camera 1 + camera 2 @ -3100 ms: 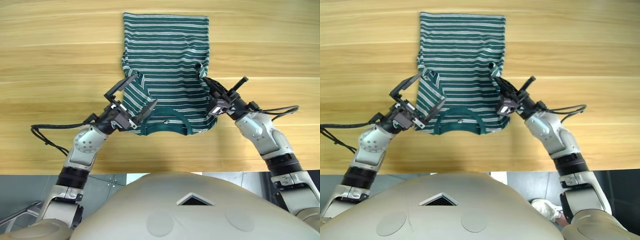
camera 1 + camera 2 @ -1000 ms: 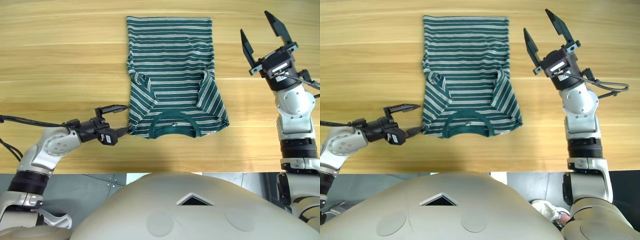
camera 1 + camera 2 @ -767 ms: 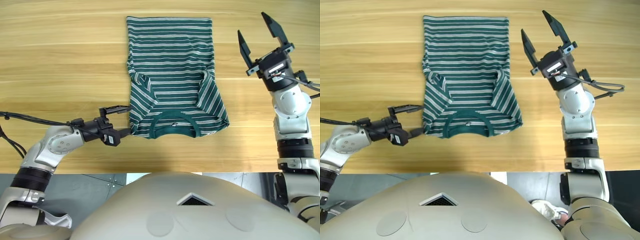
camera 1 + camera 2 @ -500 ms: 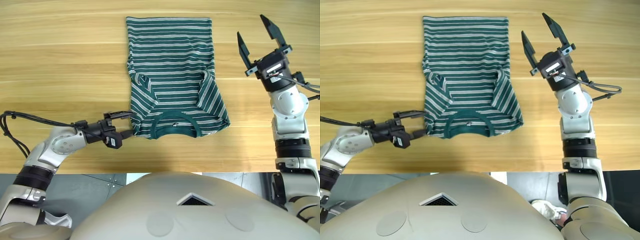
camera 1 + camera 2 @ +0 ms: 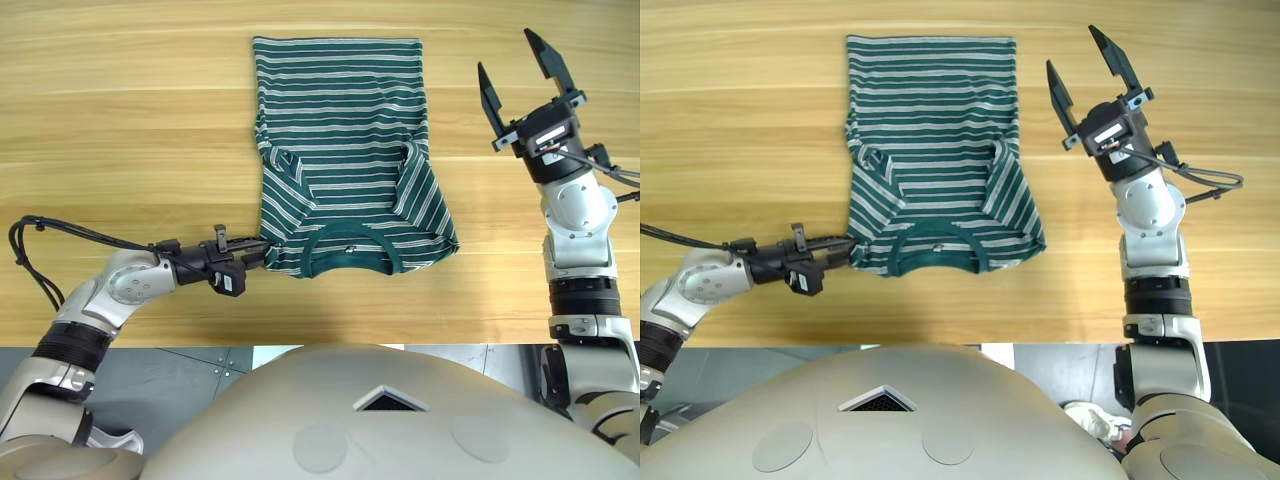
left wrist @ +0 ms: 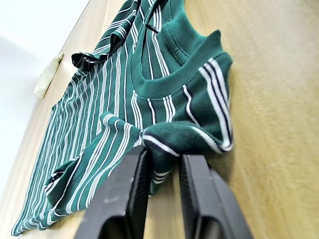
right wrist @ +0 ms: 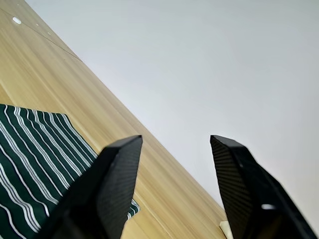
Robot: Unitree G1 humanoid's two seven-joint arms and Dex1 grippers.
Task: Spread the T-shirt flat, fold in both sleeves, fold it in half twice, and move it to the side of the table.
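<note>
Nearest, at the shirt's 7 o'clock corner, the left gripper lies low over the table. Its two fingers are closed on a bunched fold of striped cloth at that corner, as the left wrist view shows.

The shirt, dark green with pale stripes, lies on the wood at the middle of the head views, long axis running from 6 to 12 o'clock. Its collar is at the 6 o'clock end. Both sleeves are folded in over the body, the left sleeve at about 9 o'clock of the shirt's middle and the right sleeve at about 4 o'clock. The near part flares wider than the far part, and the cloth is rumpled around the sleeve folds. The hem lies straight at 12 o'clock.

At 2 o'clock from the shirt's middle, well apart from the cloth, the right gripper is held up above the table, fingers spread wide with nothing between them, pointing toward 12 o'clock.
</note>
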